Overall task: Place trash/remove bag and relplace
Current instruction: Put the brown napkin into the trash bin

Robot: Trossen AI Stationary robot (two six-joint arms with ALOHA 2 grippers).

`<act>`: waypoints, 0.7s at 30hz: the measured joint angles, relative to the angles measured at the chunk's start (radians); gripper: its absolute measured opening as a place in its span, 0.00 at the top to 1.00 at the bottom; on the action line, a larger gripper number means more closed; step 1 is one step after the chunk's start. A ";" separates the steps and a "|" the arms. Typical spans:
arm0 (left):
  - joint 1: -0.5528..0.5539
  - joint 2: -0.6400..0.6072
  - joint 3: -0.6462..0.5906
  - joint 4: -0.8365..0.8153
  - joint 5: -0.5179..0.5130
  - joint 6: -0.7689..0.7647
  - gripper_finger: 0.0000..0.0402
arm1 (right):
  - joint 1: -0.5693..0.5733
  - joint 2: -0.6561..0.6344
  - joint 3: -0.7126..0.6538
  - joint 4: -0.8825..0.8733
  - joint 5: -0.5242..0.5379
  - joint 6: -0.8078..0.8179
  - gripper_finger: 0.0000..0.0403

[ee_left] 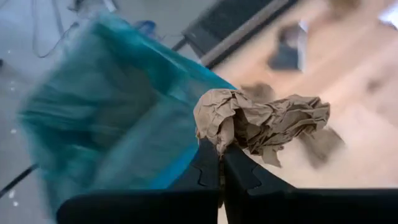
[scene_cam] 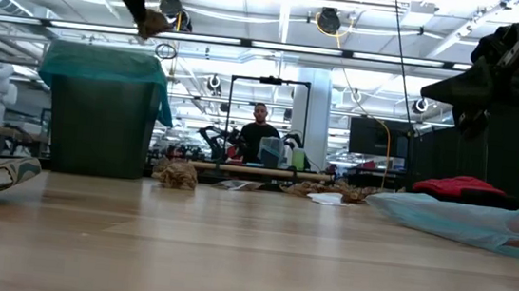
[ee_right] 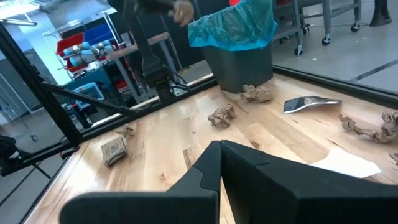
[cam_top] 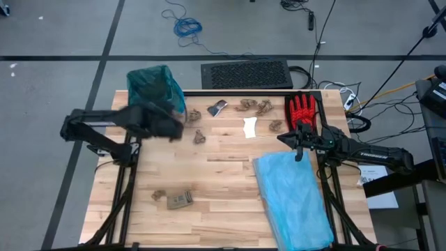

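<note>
The left gripper (ee_left: 221, 163) pinches one brown paper wad (ee_left: 261, 121) beside the bag (cam_top: 155, 87) lining the bin (scene_cam: 98, 135), contents hidden. About seven wads lie on the table (cam_top: 223, 209); the right gripper (cam_top: 301, 143) waits closed.

Bright overhead light, motion-blurred left arm (cam_top: 139, 120)

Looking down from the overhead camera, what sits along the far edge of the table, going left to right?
Bin with teal-green bag → grey scrap → brown paper wads → red glove.
</note>
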 joint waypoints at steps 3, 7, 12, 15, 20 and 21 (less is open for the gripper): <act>0.107 -0.030 0.031 -0.014 -0.067 0.055 1.00 | 0.000 0.000 0.000 0.000 0.000 0.000 1.00; 0.273 -0.042 0.034 -0.011 -0.078 0.135 1.00 | 0.000 0.000 0.000 -0.001 0.000 0.000 1.00; 0.484 -0.032 0.034 -0.007 -0.066 0.297 0.99 | 0.000 0.000 0.000 -0.001 0.000 0.000 1.00; 0.580 -0.002 0.022 0.024 -0.004 0.388 0.97 | 0.000 0.000 0.000 -0.001 0.000 0.000 1.00; 0.668 0.035 -0.060 0.171 0.150 0.523 0.97 | 0.000 0.000 0.000 -0.001 0.000 0.000 1.00; 0.674 0.040 -0.083 0.220 0.176 0.554 0.97 | 0.000 0.000 0.000 -0.002 -0.001 0.000 1.00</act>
